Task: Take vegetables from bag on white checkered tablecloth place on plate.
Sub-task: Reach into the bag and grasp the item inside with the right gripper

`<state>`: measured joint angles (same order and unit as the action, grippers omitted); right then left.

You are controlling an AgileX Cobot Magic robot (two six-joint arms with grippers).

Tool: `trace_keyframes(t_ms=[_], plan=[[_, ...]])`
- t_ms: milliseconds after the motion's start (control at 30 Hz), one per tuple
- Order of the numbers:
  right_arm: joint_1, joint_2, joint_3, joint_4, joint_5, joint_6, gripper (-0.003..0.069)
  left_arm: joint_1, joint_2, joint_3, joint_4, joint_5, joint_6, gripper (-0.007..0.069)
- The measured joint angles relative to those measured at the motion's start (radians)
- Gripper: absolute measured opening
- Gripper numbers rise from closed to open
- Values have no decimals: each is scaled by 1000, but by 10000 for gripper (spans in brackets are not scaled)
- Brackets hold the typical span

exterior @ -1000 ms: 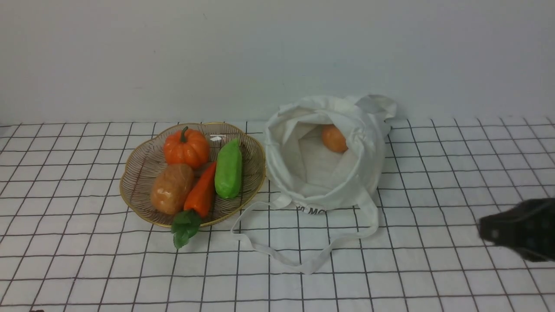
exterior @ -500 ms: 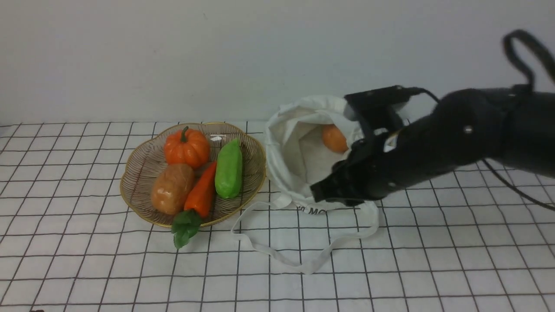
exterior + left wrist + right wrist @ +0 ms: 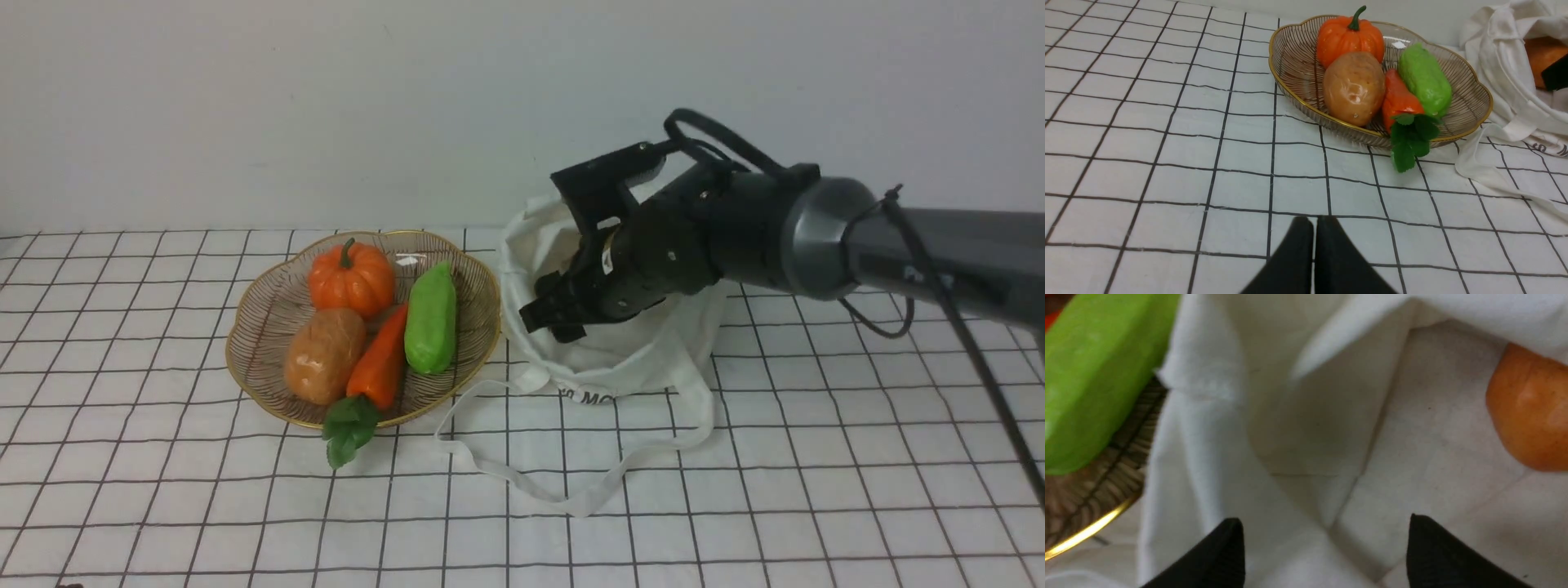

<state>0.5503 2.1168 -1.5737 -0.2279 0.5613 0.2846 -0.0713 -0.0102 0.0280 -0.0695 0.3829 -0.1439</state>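
Observation:
The white cloth bag [image 3: 620, 367] stands open on the white checkered tablecloth [image 3: 816, 457], to the right of the plate [image 3: 245, 384]. My right gripper [image 3: 551, 322] is open and empty over the bag's mouth, and the arm hides the round orange-brown vegetable in the front view. In the right wrist view the gripper [image 3: 1323, 522] points into the bag [image 3: 1331, 416], and the vegetable [image 3: 1531, 412] lies off to one side, apart from the fingers. The vegetable also shows in the left wrist view [image 3: 1537, 57]. My left gripper [image 3: 1314, 222] is shut and empty above the cloth.
The plate holds a ribbed pumpkin [image 3: 351, 278], a brown potato [image 3: 324, 354], a carrot [image 3: 377, 363] with leaves over the rim, and a green vegetable [image 3: 431, 318]. The bag's strap [image 3: 563, 490] loops on the cloth in front. A white wall stands behind.
My right arm has swung in from the right edge, down and left, until its open gripper is over the bag's mouth, and it now hides the round vegetable in the front view.

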Motion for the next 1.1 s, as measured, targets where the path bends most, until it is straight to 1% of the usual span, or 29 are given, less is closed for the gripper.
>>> trace_keyframes(t_ms=[33, 67, 167, 233, 333, 400, 433, 500, 667, 833, 1033, 1100], plan=[[-7, 10, -8, -37, 1, 37, 529, 0, 0, 0, 0, 0, 0, -8], [-25, 24, -22, -112, 7, 154, 566, 0, 0, 0, 0, 0, 0, -8], [-56, 35, -36, -204, 13, 308, 593, 0, 0, 0, 0, 0, 0, -8], [-81, 41, -45, -268, 9, 442, 602, 0, 0, 0, 0, 0, 0, -8], [-101, 48, -45, -333, -11, 578, 604, 0, 0, 0, 0, 0, 0, -8], [-103, 53, -45, -361, -29, 616, 603, 0, 0, 0, 0, 0, 0, -8], [-103, 59, -45, -383, -53, 653, 603, 0, 0, 0, 0, 0, 0, -8], [-103, 71, -46, -408, -90, 689, 603, 0, 0, 0, 0, 0, 0, -8], [-103, 102, -46, -463, -122, 730, 603, 0, 0, 0, 0, 0, 0, -8], [-103, 141, -46, -556, -133, 758, 600, 0, 0, 0, 0, 0, 0, -8], [-103, 151, -46, -582, -161, 760, 591, 0, 0, 0, 0, 0, 0, -8], [-103, 151, -46, -587, -193, 760, 589, 0, 0, 0, 0, 0, 0, -8]])
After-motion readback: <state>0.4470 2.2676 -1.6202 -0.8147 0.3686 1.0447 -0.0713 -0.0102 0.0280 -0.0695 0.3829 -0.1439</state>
